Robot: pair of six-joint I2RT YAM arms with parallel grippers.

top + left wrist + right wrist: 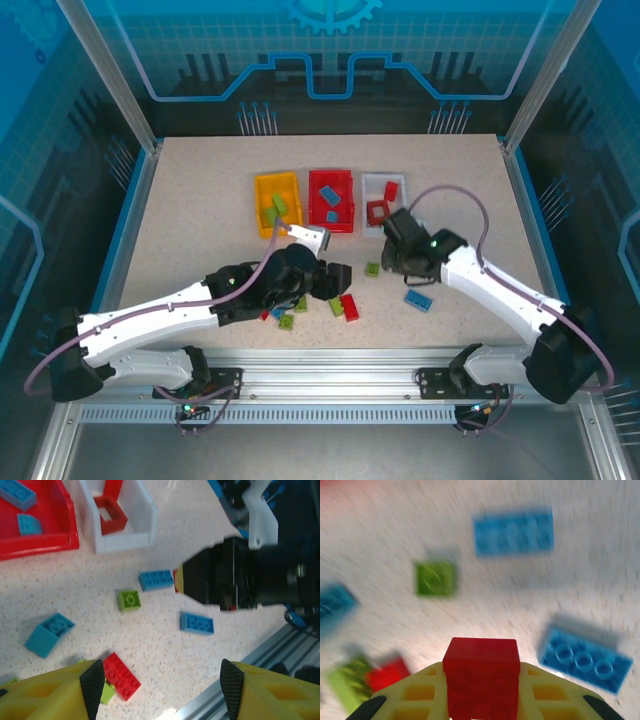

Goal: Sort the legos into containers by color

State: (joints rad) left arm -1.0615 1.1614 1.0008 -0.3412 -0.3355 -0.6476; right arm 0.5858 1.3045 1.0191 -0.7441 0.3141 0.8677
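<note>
Fingers [405, 697] of R gripper [481, 707] pinch a red brick [481, 667] squarely btwn them, over the speckled table [600, 580]; view is blurred. Under it lie a blue brick [513, 532], a green square brick [435, 578] and a second blue brick [585, 660] w/ three studs showing.

L gripper [162, 687] hangs w/ fingers spread wide, nothing btwn them, near a loose red plate [121, 676] and a tilted blue block [49, 634]. R arm's dark wrist [250, 575] blocks the table beyond.

Bins in a row, far side:
- yellow-orange bin [278, 178] w/ green bricks [281, 203]
- red bin [35, 547] w/ blue pieces [16, 494]
- white bin [125, 540] w/ red pieces [111, 517]
</note>
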